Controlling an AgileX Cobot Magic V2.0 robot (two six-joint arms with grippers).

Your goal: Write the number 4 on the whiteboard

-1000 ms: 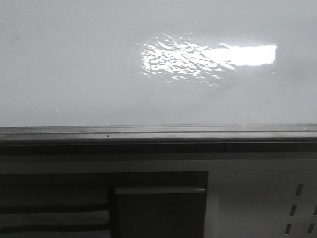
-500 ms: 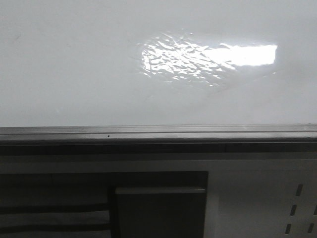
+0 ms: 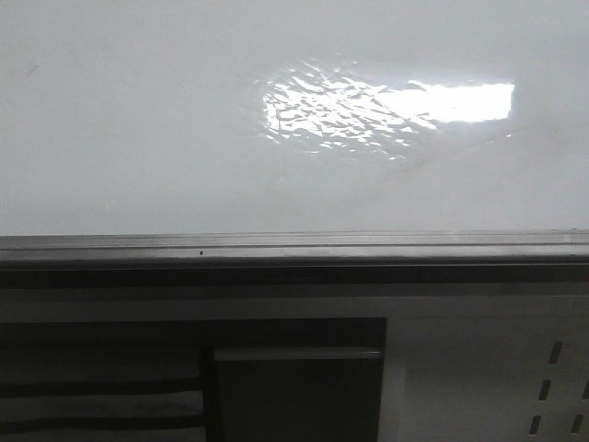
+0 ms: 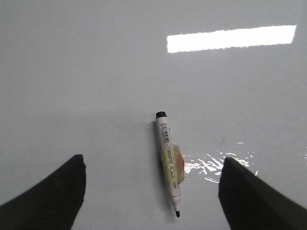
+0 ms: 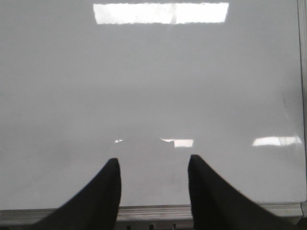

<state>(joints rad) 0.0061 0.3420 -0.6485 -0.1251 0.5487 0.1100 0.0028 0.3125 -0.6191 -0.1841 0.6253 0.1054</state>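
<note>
The whiteboard (image 3: 138, 120) is seen lying flat, glossy and blank; no number 4 is found on it yet. A marker (image 4: 170, 163) is laid on the board, well apart from its grey rail (image 3: 276, 244), uncapped, tip toward the left end effector (image 4: 152, 191). This end effector is held wide open over it and nothing is gripped. The right end effector (image 5: 153, 184) is opened narrower, also empty, near the rail. The marker is judged light, stiff and smooth, so it may roll; the labelled middle of the barrel should be taken.
</note>
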